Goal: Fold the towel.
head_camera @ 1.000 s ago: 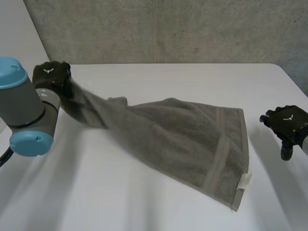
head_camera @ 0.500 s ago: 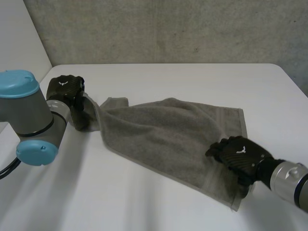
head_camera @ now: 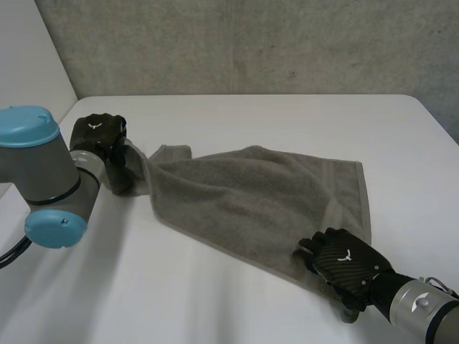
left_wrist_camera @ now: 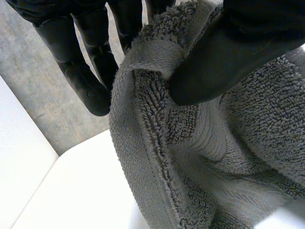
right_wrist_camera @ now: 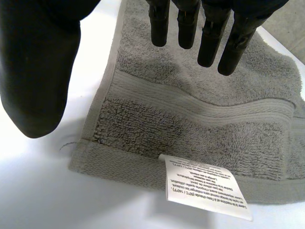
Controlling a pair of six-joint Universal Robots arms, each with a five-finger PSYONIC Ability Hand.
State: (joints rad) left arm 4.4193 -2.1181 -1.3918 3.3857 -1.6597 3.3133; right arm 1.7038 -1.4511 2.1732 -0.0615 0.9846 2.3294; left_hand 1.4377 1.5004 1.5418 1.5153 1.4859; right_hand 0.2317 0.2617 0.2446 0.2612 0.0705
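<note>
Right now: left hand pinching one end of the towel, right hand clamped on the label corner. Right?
Not clamped. The right wrist view shows the right hand open, fingers straight over the label corner of the towel. The left hand does pinch the other end.

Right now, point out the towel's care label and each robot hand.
care label [right_wrist_camera: 205, 187]: right wrist view, the tag's middle.
left robot hand [head_camera: 99, 135]: head view, its back.
right robot hand [head_camera: 343, 259]: head view, its back.

white label on towel (print illegible)
</note>
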